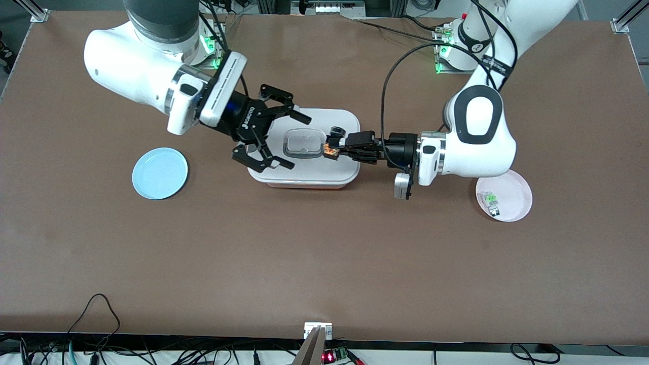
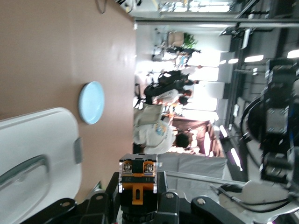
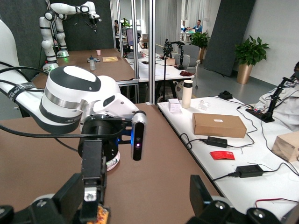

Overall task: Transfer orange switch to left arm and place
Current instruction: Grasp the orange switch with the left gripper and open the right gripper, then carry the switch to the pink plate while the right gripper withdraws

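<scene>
The orange switch (image 1: 330, 150) is held in my left gripper (image 1: 334, 148), which is shut on it over the white box (image 1: 314, 175), at the end toward the left arm. In the left wrist view the switch (image 2: 138, 179) stands between the fingers of the left gripper (image 2: 138, 198), with the box (image 2: 32, 149) below. My right gripper (image 1: 296, 142) is open and empty over the box's other end, facing the switch and a short way from it. In the right wrist view the switch (image 3: 97, 215) shows close to one finger of the open right gripper (image 3: 135, 205).
A blue plate (image 1: 159, 173) lies toward the right arm's end of the table. A pink plate (image 1: 514, 205) with a pale green switch (image 1: 491, 201) lies toward the left arm's end, partly under the left arm. The box has a clear recessed handle (image 1: 303, 143).
</scene>
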